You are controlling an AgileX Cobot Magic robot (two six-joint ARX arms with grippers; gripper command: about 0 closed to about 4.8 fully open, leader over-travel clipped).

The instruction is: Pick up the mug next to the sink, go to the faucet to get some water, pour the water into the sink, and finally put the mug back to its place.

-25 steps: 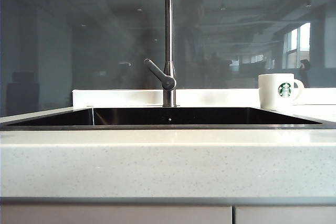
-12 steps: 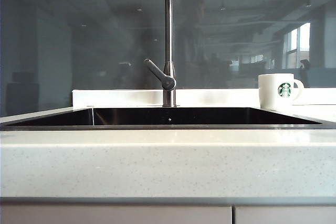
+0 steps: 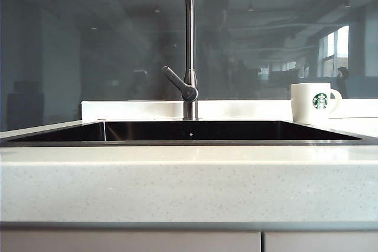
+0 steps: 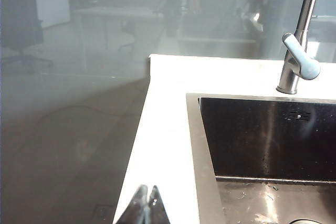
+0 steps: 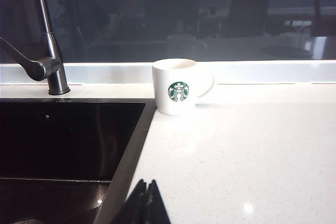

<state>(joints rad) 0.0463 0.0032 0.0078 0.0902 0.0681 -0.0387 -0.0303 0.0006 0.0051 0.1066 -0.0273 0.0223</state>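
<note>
Right gripper (image 5: 147, 203): fingers pressed together, holding nothing, low over the table (image 5: 252, 156). Left gripper (image 4: 147, 205): fingers likewise together and empty, by the sink's (image 4: 202, 145) left side.

Mug (image 5: 180, 86) stands upright well ahead of the right fingers, just beside the sink rim, handle away from the basin, w/ faucet (image 5: 50, 45) off to the left.

Risk: approaching w/ fingers still together would likely knock the mug over or into the sink.

Mug interior hidden, probably empty; basin looks wet.

Wordless green roundel, seemingly, on mug (image 5: 179, 85)
</note>
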